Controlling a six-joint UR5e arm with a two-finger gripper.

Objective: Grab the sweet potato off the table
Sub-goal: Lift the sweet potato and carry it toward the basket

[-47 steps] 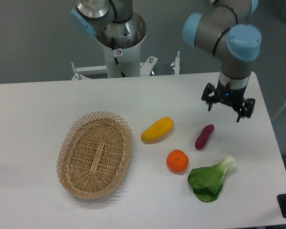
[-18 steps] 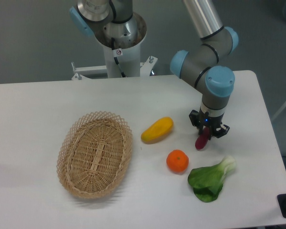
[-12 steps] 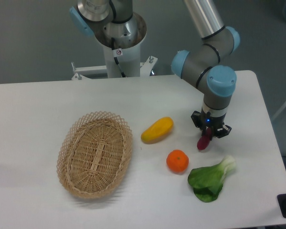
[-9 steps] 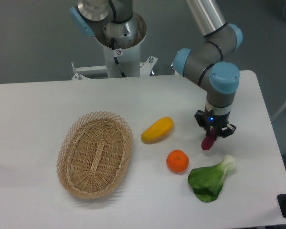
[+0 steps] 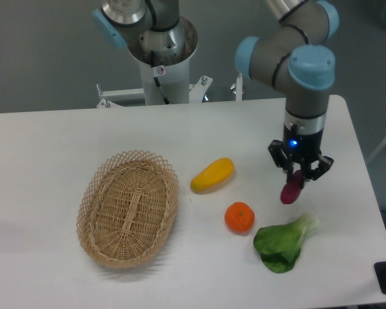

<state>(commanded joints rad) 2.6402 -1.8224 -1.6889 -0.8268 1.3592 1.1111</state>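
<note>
Tool point(image 5: 300, 175): pointing down at a tilt from the arm's wrist, its two fingers closed on the upper part of the sweet potato point(image 5: 290, 190). Sweet potato: purple-magenta, slim, hanging tilted out of the tool with its lower end showing below the fingers; whether that end clears the counter point(image 5: 51, 141) cannot be told from this view. Bok choy point(image 5: 281, 243): lying on the counter just below the tool, white stem end nearest it, green leaves pointing away and down-left. Orange point(image 5: 239, 217): round, on the counter to the lower left of the tool, near the bok choy leaves but apart from them. Yellow fruit point(image 5: 212, 174): oblong, lying slantwise to the left of the tool, well apart from it, above the orange. Wicker basket point(image 5: 128, 207): oval, pale woven, farthest left of the tool, beyond the yellow fruit. Arm base point(image 5: 161, 61): white column behind the counter's far edge, up and left of the tool.
</note>
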